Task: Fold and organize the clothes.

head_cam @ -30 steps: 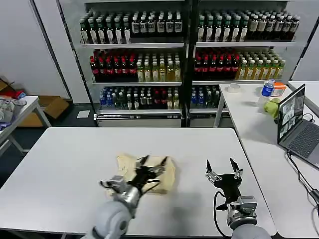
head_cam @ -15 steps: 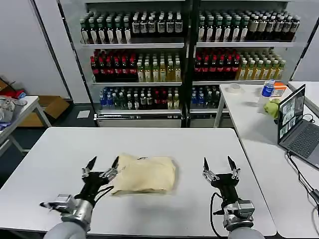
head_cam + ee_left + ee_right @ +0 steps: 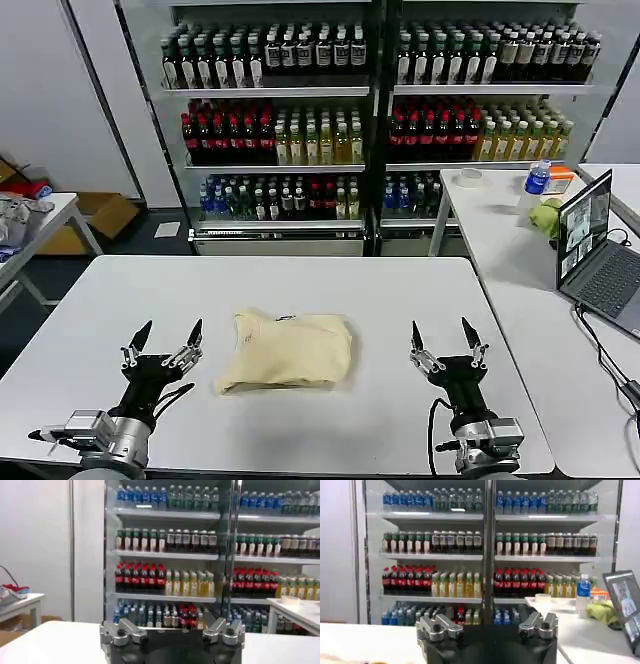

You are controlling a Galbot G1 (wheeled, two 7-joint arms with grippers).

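Lying folded on table [image 3: 420, 300]: clothes [image 3: 287, 350] | left gripper [image 3: 162, 343] fingers released | right gripper [image 3: 443, 336] fingers released

We see soft, matt, creased cloth in the cream garment [image 3: 285, 350] on the smooth white table [image 3: 400, 300], while our left gripper [image 3: 162, 338] and right gripper [image 3: 442, 336] look like black plastic (with dull metal knuckles).

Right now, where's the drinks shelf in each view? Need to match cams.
Head view: drinks shelf along the back wall, beyond the white table holding the clothes.
Left wrist view: drinks shelf straight ahead, beyond the left gripper.
Right wrist view: drinks shelf straight ahead, beyond the right gripper.
Shared landmark: the shelf's dark centre post, with red-bottle rows on either side.
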